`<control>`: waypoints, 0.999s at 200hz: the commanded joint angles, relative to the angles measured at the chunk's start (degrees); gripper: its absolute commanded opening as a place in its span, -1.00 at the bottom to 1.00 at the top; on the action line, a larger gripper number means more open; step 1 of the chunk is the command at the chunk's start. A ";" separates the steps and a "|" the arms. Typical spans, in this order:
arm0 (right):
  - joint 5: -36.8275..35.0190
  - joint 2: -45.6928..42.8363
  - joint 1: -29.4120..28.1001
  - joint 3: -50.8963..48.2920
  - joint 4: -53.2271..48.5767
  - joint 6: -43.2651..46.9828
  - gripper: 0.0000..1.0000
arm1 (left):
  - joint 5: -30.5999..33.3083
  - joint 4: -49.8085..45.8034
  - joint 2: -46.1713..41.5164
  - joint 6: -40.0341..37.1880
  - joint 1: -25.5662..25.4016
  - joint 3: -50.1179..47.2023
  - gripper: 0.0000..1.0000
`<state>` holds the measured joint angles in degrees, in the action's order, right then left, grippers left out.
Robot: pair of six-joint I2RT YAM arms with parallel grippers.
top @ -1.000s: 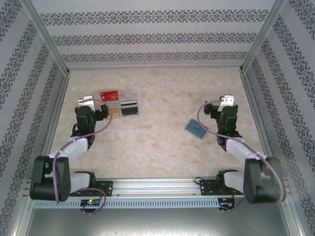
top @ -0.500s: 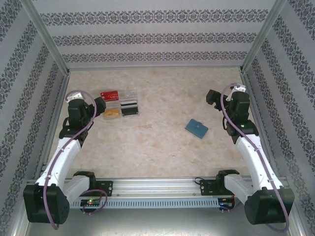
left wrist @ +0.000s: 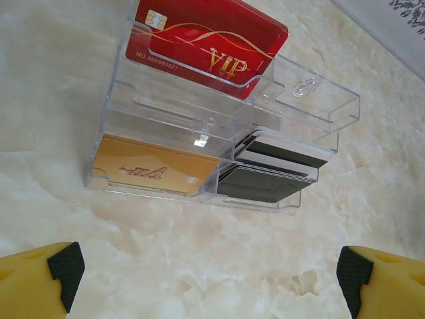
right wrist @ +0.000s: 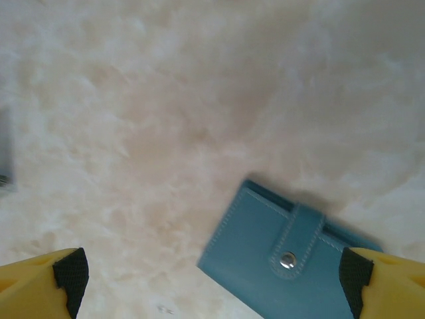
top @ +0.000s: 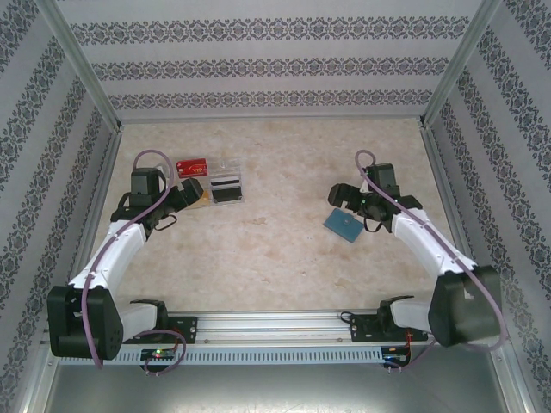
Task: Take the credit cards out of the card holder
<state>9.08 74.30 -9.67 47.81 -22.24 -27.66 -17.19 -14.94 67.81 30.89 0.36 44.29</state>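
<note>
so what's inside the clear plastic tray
The tray holds a red VIP card, a gold card and, beside it, stacked dark cards. The upper ones cover the lower, so their count is unclear.

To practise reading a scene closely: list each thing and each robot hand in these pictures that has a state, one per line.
card holder, closed, strap snapped, lying flat
clear tray, holding cards
red card, standing in a tray slot
gold card, lying in a tray compartment
black cards, stacked in the compartment beside the gold card
left hand, open, empty
right hand, open, empty
</note>
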 commanded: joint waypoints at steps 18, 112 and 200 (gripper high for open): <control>-6.46 8.25 -1.11 4.33 -5.61 1.73 0.88 | -1.57 -1.92 0.22 -0.38 -0.45 1.68 0.99; -4.70 16.72 -10.56 0.91 -2.01 -9.85 0.68 | -5.55 -3.73 -0.69 0.03 -0.60 -0.06 0.99; -1.31 20.56 -30.30 9.35 5.12 -25.31 0.64 | -7.28 -1.01 -1.93 6.40 -5.26 -4.14 0.99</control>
<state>6.39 95.26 -39.42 54.70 -15.77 -50.15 -23.57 -16.99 67.02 33.78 -3.03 41.76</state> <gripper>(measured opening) 0.820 0.996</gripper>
